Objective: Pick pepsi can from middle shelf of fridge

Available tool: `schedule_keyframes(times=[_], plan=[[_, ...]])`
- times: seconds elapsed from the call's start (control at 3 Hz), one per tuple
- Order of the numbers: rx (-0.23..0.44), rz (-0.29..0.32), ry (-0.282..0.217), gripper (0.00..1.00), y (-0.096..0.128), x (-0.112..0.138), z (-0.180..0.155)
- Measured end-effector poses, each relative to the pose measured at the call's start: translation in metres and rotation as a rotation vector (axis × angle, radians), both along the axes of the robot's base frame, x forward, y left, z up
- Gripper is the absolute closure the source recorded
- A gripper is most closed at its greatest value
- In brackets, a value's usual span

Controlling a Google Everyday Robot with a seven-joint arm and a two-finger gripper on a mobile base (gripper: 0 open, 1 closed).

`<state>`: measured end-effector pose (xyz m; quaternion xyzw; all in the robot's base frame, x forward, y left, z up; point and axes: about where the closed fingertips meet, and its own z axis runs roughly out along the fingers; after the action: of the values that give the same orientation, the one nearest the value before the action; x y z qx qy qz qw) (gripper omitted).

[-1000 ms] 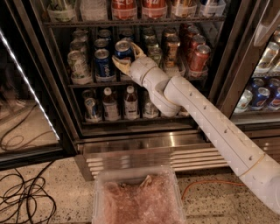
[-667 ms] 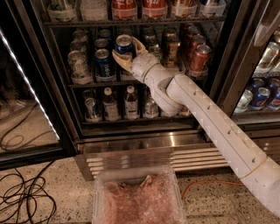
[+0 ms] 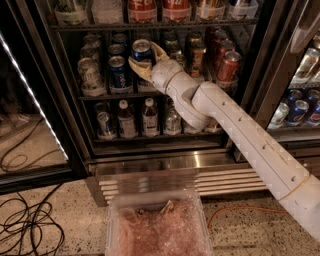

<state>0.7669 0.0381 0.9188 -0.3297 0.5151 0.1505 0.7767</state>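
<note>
The pepsi can point(image 3: 142, 51), blue with a silver top, is held just above the front of the middle shelf point(image 3: 100, 95) of the fridge point(image 3: 175, 165). My gripper point(image 3: 145, 57) is shut on it, with one tan finger point(image 3: 137, 68) below left of the can and the other at its upper right. The white arm reaches in from the lower right. Beside the held can another blue can point(image 3: 118, 75) stands in the row of mixed cans.
A red can point(image 3: 227, 65) stands at the shelf's right end. Two small bottles point(image 3: 149, 117) stand among cans on the shelf below and red colas among other drinks on the one above. A clear plastic bin point(image 3: 157, 225) sits on the floor in front, with cables point(image 3: 25, 230) at left.
My gripper has lifted the pepsi can a little higher off the shelf, then held about still.
</note>
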Motion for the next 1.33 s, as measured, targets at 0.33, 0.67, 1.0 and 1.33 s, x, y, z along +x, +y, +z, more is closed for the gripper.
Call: schedule_keyframes(times=[0.33, 0.67, 1.0, 1.33], plan=[[-0.024, 0.109, 0.018, 1.00, 0.020, -0.019, 0.022], [-0.107, 0.136, 0.076, 1.00, 0.000, -0.039, 0.028], [-0.079, 0.123, 0.086, 1.00, 0.012, -0.057, 0.010], [-0.089, 0.137, 0.096, 1.00, 0.015, -0.063, 0.010]])
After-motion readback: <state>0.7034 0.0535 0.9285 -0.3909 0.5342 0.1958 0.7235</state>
